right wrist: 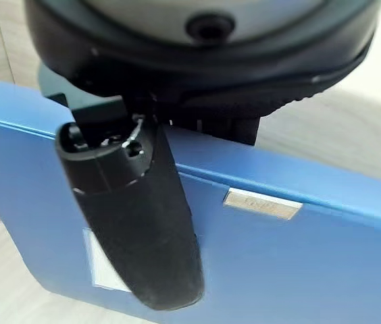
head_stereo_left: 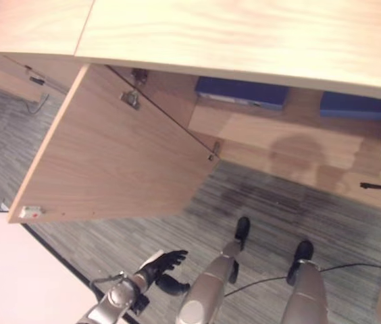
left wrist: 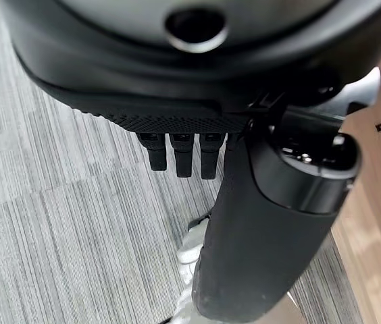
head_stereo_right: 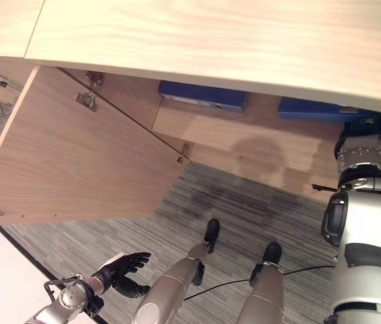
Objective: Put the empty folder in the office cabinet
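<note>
Grey striped carpet (head_stereo_left: 278, 209) covers the floor in front of a light wood office cabinet (head_stereo_right: 211, 34), whose top runs across the 12 o'clock part of the head views. One cabinet door (head_stereo_left: 109, 155) stands swung wide open toward 9 o'clock, its inner face showing two metal hinges and a small white catch at the lower corner. Inside the cabinet, on the wooden shelf (head_stereo_right: 244, 138), a dark blue folder (head_stereo_right: 202, 94) lies flat toward 12 o'clock. A second blue folder (right wrist: 298, 250), the one being placed, sits further toward 2 o'clock on the same shelf, at the far end of the right arm. The right hand (right wrist: 136, 223) is on this folder: in its wrist view the thumb lies across the blue cover, beside a white label and a small metal label holder, and the fingers pass behind the folder's upper edge, so the folder is between the thumb and the opening fingers. The left hand (head_stereo_left: 163, 264) hangs low at 7 o'clock above the carpet, holding nothing, fingers relaxed and only slightly bent; its wrist view shows the fingertips pointing down at the carpet with the thumb alongside. A pale surface (head_stereo_left: 15, 277) fills the 8 o'clock corner.
</note>
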Robot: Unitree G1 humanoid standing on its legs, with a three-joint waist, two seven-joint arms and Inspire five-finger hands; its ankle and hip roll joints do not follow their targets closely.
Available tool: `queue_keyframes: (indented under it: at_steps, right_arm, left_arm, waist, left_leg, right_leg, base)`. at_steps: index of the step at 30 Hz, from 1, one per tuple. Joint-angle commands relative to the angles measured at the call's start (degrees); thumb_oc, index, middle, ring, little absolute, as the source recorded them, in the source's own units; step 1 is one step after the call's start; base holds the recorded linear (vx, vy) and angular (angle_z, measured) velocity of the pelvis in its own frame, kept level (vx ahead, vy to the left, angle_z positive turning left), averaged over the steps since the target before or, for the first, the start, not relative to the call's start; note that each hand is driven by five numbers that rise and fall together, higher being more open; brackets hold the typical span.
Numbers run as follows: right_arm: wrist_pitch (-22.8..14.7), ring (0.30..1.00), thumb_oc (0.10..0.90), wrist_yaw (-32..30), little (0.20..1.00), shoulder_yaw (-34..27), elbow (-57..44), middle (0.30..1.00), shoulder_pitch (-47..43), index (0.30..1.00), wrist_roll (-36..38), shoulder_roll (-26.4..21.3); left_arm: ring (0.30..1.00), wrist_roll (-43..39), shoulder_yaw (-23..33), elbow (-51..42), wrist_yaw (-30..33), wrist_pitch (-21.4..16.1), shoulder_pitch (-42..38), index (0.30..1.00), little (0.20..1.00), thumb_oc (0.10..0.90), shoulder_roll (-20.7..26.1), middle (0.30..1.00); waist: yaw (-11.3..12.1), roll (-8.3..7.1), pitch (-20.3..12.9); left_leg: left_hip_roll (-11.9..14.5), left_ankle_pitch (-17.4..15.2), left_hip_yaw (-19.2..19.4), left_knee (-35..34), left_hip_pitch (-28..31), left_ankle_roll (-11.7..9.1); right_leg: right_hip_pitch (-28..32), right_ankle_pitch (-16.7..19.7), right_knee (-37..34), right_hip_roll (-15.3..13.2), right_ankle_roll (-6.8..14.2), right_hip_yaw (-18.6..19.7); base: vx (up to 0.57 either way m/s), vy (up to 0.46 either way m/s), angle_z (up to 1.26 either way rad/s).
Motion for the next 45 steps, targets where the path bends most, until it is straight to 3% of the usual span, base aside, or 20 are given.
queue_keyframes:
  at_steps: [1, 2, 3, 7, 12, 18, 27, 38, 45]
  right_arm:
    - [2.1, 0.9, 0.8, -2.8, 0.9, 2.0, 2.9, 0.9, 0.4, 0.9, -3.8, -5.3]
    - [2.6, 0.9, 0.8, -3.5, 0.9, 1.6, 3.3, 0.9, 0.8, 0.9, -3.9, -5.1]
    - [2.3, 0.9, 0.8, -4.6, 0.9, 0.0, 4.2, 0.9, 1.6, 0.9, -3.4, -3.9]
    - [1.5, 0.9, 0.8, -7.0, 0.9, -1.2, 5.0, 0.9, 2.0, 0.9, -3.6, -1.2]
    - [0.2, 0.9, 0.8, -10.3, 0.9, -2.3, 6.5, 0.9, 1.1, 0.9, -5.6, 2.1]
    - [0.1, 0.9, 0.8, -11.9, 0.9, -2.0, 6.8, 0.9, 0.9, 0.9, -8.2, 2.5]
    - [-0.1, 0.9, 0.8, -11.9, 0.9, -2.8, 7.2, 0.9, 2.7, 0.9, -8.6, 4.6]
    - [-0.3, 0.9, 0.8, -9.4, 0.9, -1.8, 5.2, 0.9, 5.2, 0.9, -7.1, 8.2]
    - [-2.3, 0.9, 0.8, -5.3, 0.9, -3.9, 1.9, 0.9, 13.6, 0.9, -4.0, 15.8]
  left_arm:
    - [0.9, -0.1, 1.9, 2.0, -0.4, 1.3, 1.4, 0.9, 0.9, 0.8, 6.5, 0.9]
    - [0.9, 0.1, 2.0, 1.8, -0.4, 1.6, 1.4, 0.9, 0.9, 0.8, 6.8, 0.9]
    - [0.9, 3.2, 1.9, 9.2, 0.8, 1.8, 0.8, 0.9, 0.9, 0.8, 4.7, 0.9]
    - [0.9, 5.3, 0.7, 19.2, 3.9, 1.2, -2.9, 0.9, 0.9, 0.8, -0.2, 0.9]
    - [0.9, 5.6, 0.3, 30.8, 7.9, 1.1, -7.0, 0.9, 0.9, 0.8, -5.6, 0.9]
    - [0.9, 3.1, 1.5, 34.4, 9.7, 0.6, -7.5, 0.9, 0.9, 0.8, -8.3, 0.9]
    - [0.9, 6.2, 1.6, 39.3, 10.1, 1.2, -7.8, 0.9, 0.9, 0.8, -10.4, 0.9]
    - [0.9, 5.1, 2.3, 38.4, 10.5, 0.4, -7.9, 0.9, 0.9, 0.8, -11.6, 0.9]
    - [0.9, 3.3, 3.2, 35.5, 9.7, 0.2, -7.6, 0.9, 0.9, 0.8, -12.3, 0.9]
  waist:
    - [1.4, -1.13, -0.9]
    - [1.3, -1.24, -0.9]
    - [1.0, -2.13, -1.2]
    - [0.7, -3.75, -1.7]
    - [0.6, -7.27, -4.4]
    - [0.9, -8.71, -6.2]
    - [1.1, -9.77, -7.9]
    - [1.7, -9.78, -6.6]
    - [0.6, -9.94, -5.1]
  left_leg:
    - [4.4, -12.1, 1.8, 4.9, 4.1, -2.2]
    - [4.6, -12.1, 1.8, 4.7, 4.4, -2.2]
    - [4.8, -12.1, 1.7, 4.4, 5.0, -2.3]
    - [5.4, -12.3, 1.6, 3.9, 6.6, -2.6]
    - [6.5, -12.3, 1.6, 0.9, 10.9, -3.0]
    - [6.7, -11.3, 1.5, -1.6, 13.7, -3.0]
    - [6.6, -10.8, 1.6, -3.4, 15.5, -2.7]
    - [6.2, -10.8, 1.7, -2.4, 14.8, -2.2]
    - [6.2, -10.8, 2.3, -2.1, 14.7, -1.7]
  right_leg:
    - [7.8, -4.5, -5.2, 0.1, 4.8, -0.3]
    - [8.1, -4.4, -5.3, 0.1, 4.8, -0.4]
    - [9.0, -4.5, -5.9, 0.3, 4.7, -0.5]
    - [11.6, -4.2, -7.6, 0.7, 4.6, -0.9]
    - [17.3, -2.8, -13.0, 1.3, 4.4, -2.4]
    - [21.6, 0.0, -17.9, 1.8, 4.4, -3.4]
    - [24.1, 1.7, -21.4, 2.1, 4.5, -3.5]
    - [23.7, 1.9, -20.8, 1.8, 4.6, -3.1]
    - [23.7, 2.2, -20.7, 2.1, 4.5, -2.3]
  base:
    - [0.0, 0.0, 0.0]
    - [0.0, 0.0, 0.0]
    - [0.0, 0.0, 0.0]
    - [0.02, -0.038, -0.07]
    - [0.02, -0.021, 0.03]
    - [0.01, 0.0, -0.02]
    - [0.01, 0.007, -0.02]
    - [0.0, 0.003, -0.02]
    - [0.0, 0.0, 0.0]
